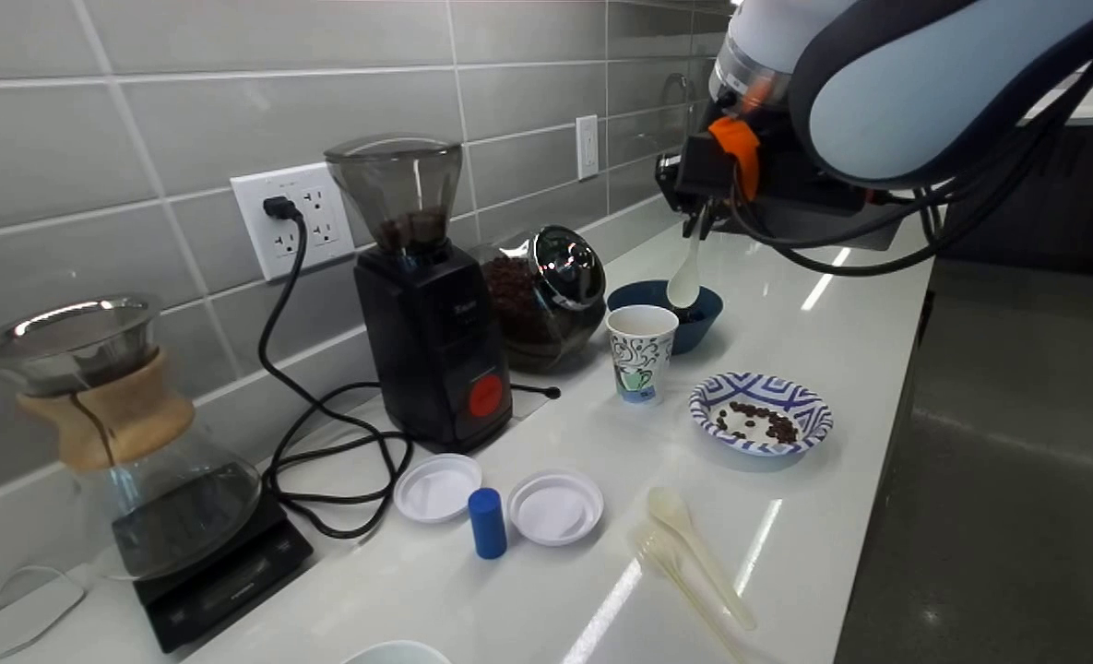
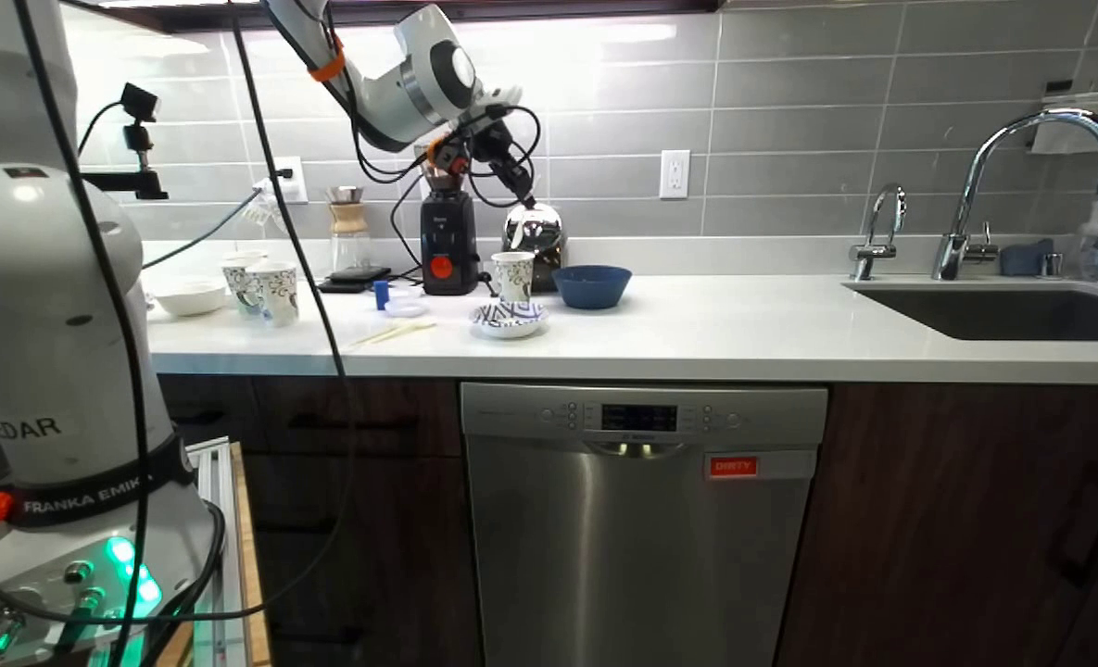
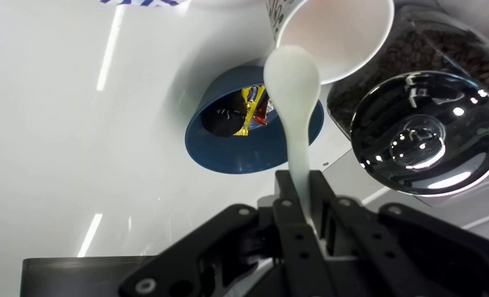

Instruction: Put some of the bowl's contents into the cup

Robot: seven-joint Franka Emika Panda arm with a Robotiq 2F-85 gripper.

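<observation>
Spoon (image 3: 292, 82), clasped by fingers (image 3: 284, 189); cup (image 3: 343, 31), partly overlapped; patterned bowl (image 3: 145, 2), mostly cut off; blue bowl (image 3: 244, 154), wrappers (image 3: 250, 109) held; jar (image 3: 430, 103), beans (image 3: 417, 49) enclosed.

The white cup (image 1: 640, 358), printed with dark swirls, stands upright and open-topped. Near the cup but apart, the shallow blue-patterned white bowl (image 1: 767, 391) sits level, dark-brown beans (image 1: 783, 430) scattered across its bottom.

White counter (image 1: 813, 332): bowl (image 1: 777, 392), cup (image 1: 640, 364), grinder (image 1: 435, 346), lids (image 1: 555, 509); cropped, possibly dish (image 1: 398, 654).
</observation>
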